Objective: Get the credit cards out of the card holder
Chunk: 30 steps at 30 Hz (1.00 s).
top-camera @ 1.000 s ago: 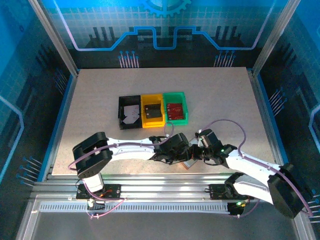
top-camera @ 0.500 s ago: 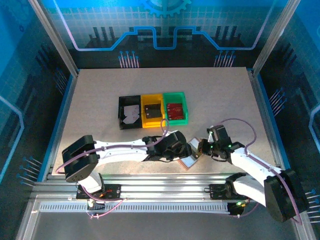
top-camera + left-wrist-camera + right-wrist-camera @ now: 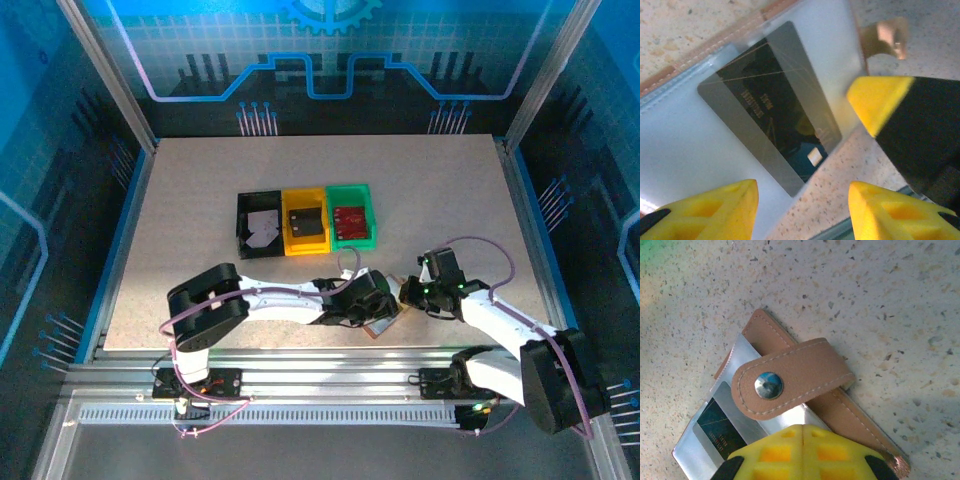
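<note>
Two yellow fingers (image 3: 715, 205) of the left gripper (image 3: 800, 197) are standing apart, hovering over the opened card holder (image 3: 685, 145) — its pale inside is lying just ahead of the tips and spreading across the gap between them. One dark credit card (image 3: 770, 130) is lying slanted on that pale surface, its near corner pointing into the gap. Beyond the right-hand finger, the right gripper (image 3: 802, 440) is hanging over the holder's edge with its fingers pressed together. Just ahead of those closed tips the tan strap (image 3: 795, 375) is curling across the holder, its metal snap (image 3: 768, 386) facing up — the speckled table (image 3: 880, 290) is showing further ahead.
</note>
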Each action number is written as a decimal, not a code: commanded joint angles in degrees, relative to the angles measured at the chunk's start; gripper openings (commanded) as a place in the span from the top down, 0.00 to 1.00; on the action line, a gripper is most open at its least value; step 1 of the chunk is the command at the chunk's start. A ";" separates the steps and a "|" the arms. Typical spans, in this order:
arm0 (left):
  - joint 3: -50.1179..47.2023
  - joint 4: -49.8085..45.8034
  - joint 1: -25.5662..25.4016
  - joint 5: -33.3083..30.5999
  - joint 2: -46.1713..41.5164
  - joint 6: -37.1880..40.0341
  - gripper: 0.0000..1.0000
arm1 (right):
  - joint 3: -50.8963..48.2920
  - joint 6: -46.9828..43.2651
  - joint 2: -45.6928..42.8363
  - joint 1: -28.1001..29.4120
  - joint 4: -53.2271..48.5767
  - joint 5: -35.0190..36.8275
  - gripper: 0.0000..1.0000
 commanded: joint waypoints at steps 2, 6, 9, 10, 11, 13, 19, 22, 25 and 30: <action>1.22 4.08 -0.42 -0.90 3.11 -3.44 0.49 | -0.22 1.05 -0.19 -0.67 -2.08 -0.28 1.00; 0.79 4.25 -0.42 -1.52 4.87 -4.41 0.49 | -0.66 1.42 -0.73 -0.51 -2.74 -0.56 1.00; -0.44 3.75 -0.08 -2.61 4.80 -4.35 0.49 | -0.77 1.44 -1.46 -0.25 -3.91 -0.59 1.00; -0.94 3.54 0.17 -2.75 4.68 -4.41 0.49 | -0.67 1.59 -1.60 -0.13 -4.45 -0.55 1.00; -1.36 3.47 0.40 -2.76 4.58 -4.32 0.49 | -0.64 1.78 -1.71 -0.14 -4.82 -0.63 1.00; -2.10 2.68 0.98 -2.78 4.38 -3.78 0.49 | -1.05 2.17 -1.66 0.04 -5.01 -1.06 1.00; -5.00 0.93 3.64 -2.40 3.05 -1.94 0.49 | -2.57 3.35 -1.11 1.60 -3.86 -1.88 1.00; -6.01 -0.66 5.12 -2.53 1.84 -0.29 0.49 | -2.98 4.42 -0.88 3.43 -3.20 -1.79 1.00; -6.27 -3.05 6.60 -2.54 0.60 2.11 0.49 | -3.14 5.77 -1.08 5.37 -3.22 -1.56 1.00; -6.75 -8.12 9.41 -2.58 -2.57 6.11 0.49 | -3.02 8.63 -2.30 10.22 -3.45 0.55 1.00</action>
